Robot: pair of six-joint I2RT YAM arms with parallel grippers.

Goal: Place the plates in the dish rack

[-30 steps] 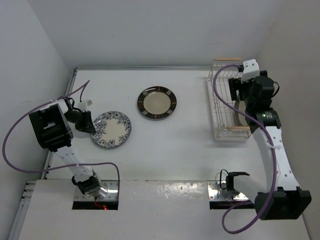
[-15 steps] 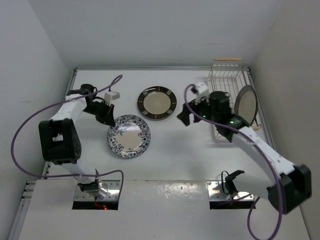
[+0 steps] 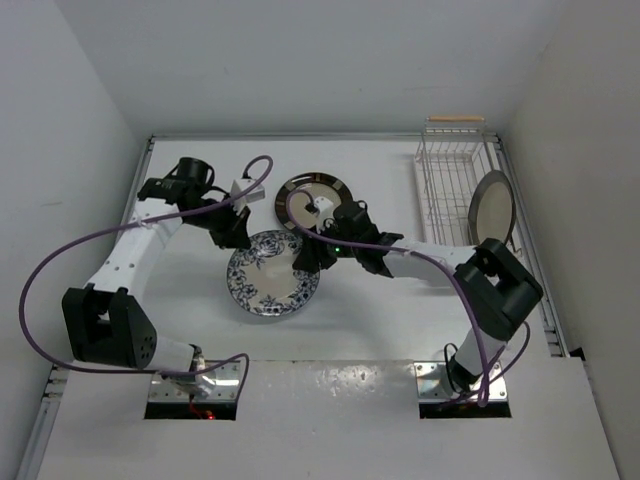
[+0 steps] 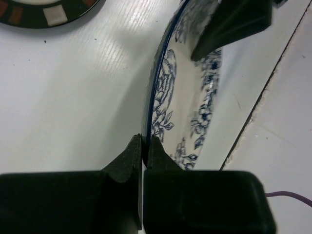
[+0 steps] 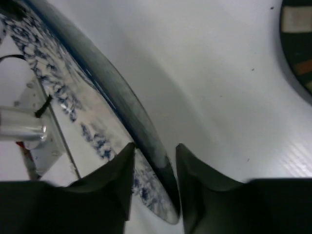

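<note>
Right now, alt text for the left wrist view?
Left gripper clamped shut on the near rim of the blue floral plate, held tilted over the white table. A dark finger of the right gripper sits at the far rim; the dark-rimmed plate shows top left.

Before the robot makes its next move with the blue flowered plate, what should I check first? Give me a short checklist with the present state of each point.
1. Left fingers shut on the blue floral plate rim: ok.
2. Right fingers stand on both sides of the opposite rim: ok.
3. Right fingers closed tight on that rim: not ok, gaps show.
4. Plate's lower edge off the table: cannot tell.
5. Room in the dish rack beyond the cream plate standing in it: ok.
</note>
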